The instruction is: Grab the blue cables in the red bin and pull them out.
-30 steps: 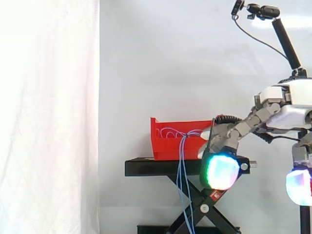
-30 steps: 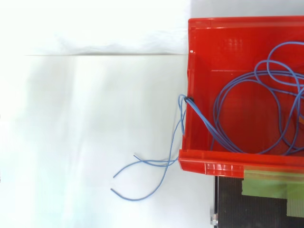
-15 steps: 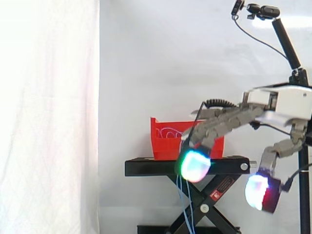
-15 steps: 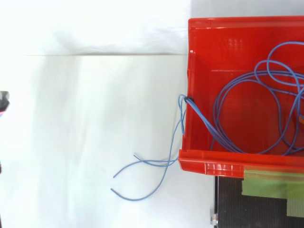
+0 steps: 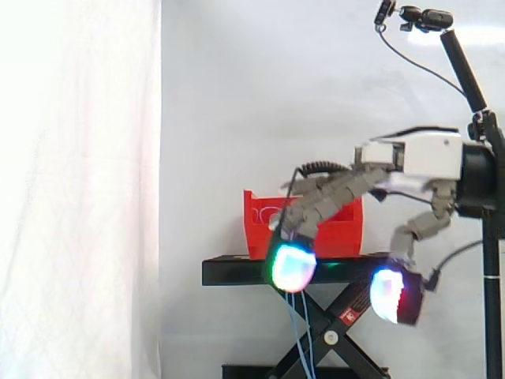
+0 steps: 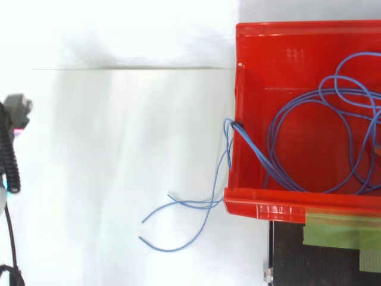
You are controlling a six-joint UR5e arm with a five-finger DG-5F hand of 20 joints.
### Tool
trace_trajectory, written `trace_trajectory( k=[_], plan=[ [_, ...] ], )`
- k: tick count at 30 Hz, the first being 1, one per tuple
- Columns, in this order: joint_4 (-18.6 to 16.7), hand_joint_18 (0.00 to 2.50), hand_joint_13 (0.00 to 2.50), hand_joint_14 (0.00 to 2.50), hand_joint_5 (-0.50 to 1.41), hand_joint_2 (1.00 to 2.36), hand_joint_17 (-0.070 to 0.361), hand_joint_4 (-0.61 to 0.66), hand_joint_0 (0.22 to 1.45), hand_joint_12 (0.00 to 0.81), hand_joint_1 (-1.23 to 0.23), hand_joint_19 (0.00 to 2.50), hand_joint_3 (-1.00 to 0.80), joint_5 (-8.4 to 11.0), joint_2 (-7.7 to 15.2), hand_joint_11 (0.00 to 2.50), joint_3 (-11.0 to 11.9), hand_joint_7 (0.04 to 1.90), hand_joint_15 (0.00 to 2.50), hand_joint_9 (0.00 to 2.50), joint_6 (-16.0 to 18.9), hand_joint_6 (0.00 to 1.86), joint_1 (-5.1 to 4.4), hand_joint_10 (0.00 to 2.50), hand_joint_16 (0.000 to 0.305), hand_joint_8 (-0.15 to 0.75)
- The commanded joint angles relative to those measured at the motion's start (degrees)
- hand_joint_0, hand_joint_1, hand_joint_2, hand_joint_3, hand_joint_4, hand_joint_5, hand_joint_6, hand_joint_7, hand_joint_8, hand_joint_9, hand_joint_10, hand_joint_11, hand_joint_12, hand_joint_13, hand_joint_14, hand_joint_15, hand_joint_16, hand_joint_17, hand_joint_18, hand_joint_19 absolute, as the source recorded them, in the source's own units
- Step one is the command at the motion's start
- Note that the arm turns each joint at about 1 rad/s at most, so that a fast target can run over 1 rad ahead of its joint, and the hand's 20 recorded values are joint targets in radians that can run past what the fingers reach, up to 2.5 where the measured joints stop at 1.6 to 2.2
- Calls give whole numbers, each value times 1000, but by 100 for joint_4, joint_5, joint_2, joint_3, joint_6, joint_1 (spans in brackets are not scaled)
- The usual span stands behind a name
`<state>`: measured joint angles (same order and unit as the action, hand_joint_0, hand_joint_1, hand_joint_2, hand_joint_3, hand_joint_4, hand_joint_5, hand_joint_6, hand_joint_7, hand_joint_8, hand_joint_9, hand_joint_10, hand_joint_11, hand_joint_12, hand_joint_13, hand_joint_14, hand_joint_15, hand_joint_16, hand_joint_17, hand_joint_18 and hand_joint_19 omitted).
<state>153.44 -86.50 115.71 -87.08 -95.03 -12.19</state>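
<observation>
The red bin [image 5: 258, 233] stands on a black stand [image 5: 233, 272]. Seen from above, blue cables [image 6: 309, 122] loop inside the bin [image 6: 238, 36], and a few strands go over its left wall and trail outside it [image 6: 178, 208]. From the side, those strands [image 5: 301, 332] hang down in front of the stand. My hand [image 5: 410, 156] reaches in from the right, level with the bin and in front of it. It is open: the fingers [image 5: 319, 204] stretch down and left to a glowing pad [image 5: 289, 266] just above the hanging strands, and the thumb pad [image 5: 392, 294] is well apart. It holds nothing.
A grey part of the hand [image 6: 18, 108] enters the top view at the left edge, far from the bin. A camera on a black pole [image 5: 461, 63] stands at the right. Green tape [image 6: 333, 229] lies below the bin. A white curtain hangs behind.
The hand has swung left across the front of the bin, its fingers straightening. It now enters the top view at the left edge. The cables have not moved.
</observation>
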Motion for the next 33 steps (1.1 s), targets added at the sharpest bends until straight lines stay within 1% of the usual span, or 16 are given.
trace_trajectory(
  k=[1,2,4,8,11,14,16,19,21,23,24,25,28,29,32,33],
  plan=[
    [2761,258,456,7,686,1000,105,198,727,322,-1035,150,-1000,-78,-4,251,710,644,180,604,-626,9,147,11,47,231],
    [2972,259,457,7,689,1000,105,206,727,322,-1038,150,-1000,-87,4,249,851,645,179,606,-819,8,174,9,47,231],
    [3148,262,457,7,693,1000,105,196,731,322,-1040,149,-1000,-87,4,259,965,647,184,611,-1048,8,209,9,47,231],
    [3324,267,459,7,694,1000,105,196,734,321,-1047,153,-1000,-78,-4,260,1062,643,185,613,-1391,8,261,9,47,229],
    [3245,269,459,7,695,1000,104,193,735,321,-1049,150,-1000,-69,4,268,1062,644,185,613,-1760,9,297,9,46,229],
    [3210,271,460,7,695,1000,104,196,733,321,-1049,155,-1000,-52,4,273,1053,643,181,615,-1988,9,323,10,46,228],
    [3254,270,459,7,695,1000,104,194,733,321,-1044,162,-1000,1,4,272,1053,644,185,618,-2006,9,332,12,46,230],
    [3377,273,459,7,695,1000,105,197,731,320,-1042,155,-1000,63,4,272,1053,641,188,617,-1874,9,349,10,47,229],
    [3526,274,459,8,695,1000,105,203,730,321,-1037,162,-1000,80,13,264,1053,638,191,615,-1646,9,376,9,47,230],
    [3684,274,459,7,694,1000,105,203,730,321,-1037,162,-1000,45,163,259,1053,642,188,613,-1259,9,411,9,47,228],
    [3684,274,459,7,694,1000,105,202,731,322,-1036,162,-1000,1,303,272,1062,632,185,615,-1109,9,437,10,47,230],
    [3596,273,459,8,694,1000,105,196,732,321,-1035,162,-1000,-113,400,273,1062,632,188,616,-978,10,455,10,47,228],
    [3482,273,459,7,693,1000,104,198,734,322,-1034,162,-1000,-192,444,265,1062,632,185,617,-960,10,481,9,46,228],
    [3298,273,459,7,694,1000,104,206,734,321,-1034,163,-1000,-245,444,267,1062,633,189,616,-978,9,508,11,46,230],
    [3157,273,459,7,692,1000,104,194,735,321,-1033,162,-1000,-254,444,269,1062,631,185,617,-1136,10,552,9,46,228],
    [3095,273,458,7,692,1000,104,194,735,321,-1033,162,-1000,-263,444,262,1079,632,181,619,-1285,10,578,9,46,229]
  ],
)
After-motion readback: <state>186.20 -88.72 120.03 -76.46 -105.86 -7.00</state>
